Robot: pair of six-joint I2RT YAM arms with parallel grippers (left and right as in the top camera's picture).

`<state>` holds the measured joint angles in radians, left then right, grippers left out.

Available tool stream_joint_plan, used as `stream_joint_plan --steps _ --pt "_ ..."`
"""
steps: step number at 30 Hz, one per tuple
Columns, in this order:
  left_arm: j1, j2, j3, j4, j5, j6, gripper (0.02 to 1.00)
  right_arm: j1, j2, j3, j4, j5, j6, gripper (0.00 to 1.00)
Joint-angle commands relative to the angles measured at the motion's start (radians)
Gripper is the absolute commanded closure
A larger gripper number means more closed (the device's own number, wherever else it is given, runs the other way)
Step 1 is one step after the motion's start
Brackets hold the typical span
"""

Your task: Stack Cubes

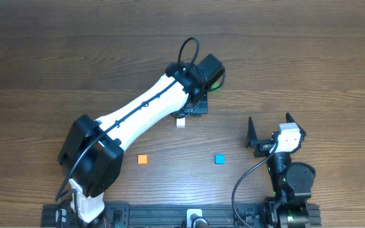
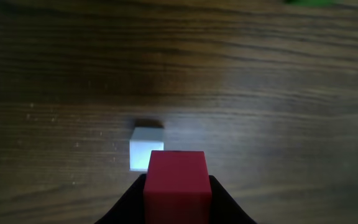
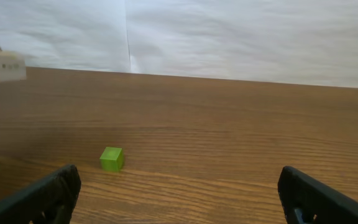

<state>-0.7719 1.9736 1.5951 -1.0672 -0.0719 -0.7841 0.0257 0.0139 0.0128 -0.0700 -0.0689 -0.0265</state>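
While the left fingers (image 2: 128,210) clenched a small red plastic cube (image 2: 177,182), it hung close by a small white plastic cube (image 2: 143,148).
The red cube looked smooth and square, and it did not seem lined up with the white one on the brown wooden surface (image 2: 278,93). If it was dropped off-centre, it could tip and tumble off. The right fingers (image 3: 48,193) were spread wide, holding nothing.

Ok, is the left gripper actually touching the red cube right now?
Touching. The left wrist view shows the left gripper with a dark finger pressed against each side of the red cube.
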Motion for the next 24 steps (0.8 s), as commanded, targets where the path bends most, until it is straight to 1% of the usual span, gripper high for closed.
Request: stream_joint_plan --steps 1,6,11,18,24 --pt "0.002 -0.047 -0.078 0.065 -0.024 -0.035 0.98 -0.001 -0.007 -0.008 -0.001 0.011 0.003 0.007" --pt "0.001 -0.063 -0.15 0.12 -0.045 -0.036 0.978 -0.001 -0.007 -0.008 -0.001 0.01 0.003 0.007" --pt "0.001 -0.069 -0.164 0.129 -0.064 -0.033 0.98 -0.001 -0.007 -0.008 -0.001 0.01 0.003 0.007" --pt "0.001 -0.071 -0.165 0.116 -0.064 -0.032 0.98 -0.001 -0.007 -0.008 -0.001 0.01 0.003 0.007" --pt "0.001 -0.071 -0.171 0.095 -0.044 -0.032 0.98 -0.001 -0.007 -0.008 -0.001 0.01 0.003 0.009"
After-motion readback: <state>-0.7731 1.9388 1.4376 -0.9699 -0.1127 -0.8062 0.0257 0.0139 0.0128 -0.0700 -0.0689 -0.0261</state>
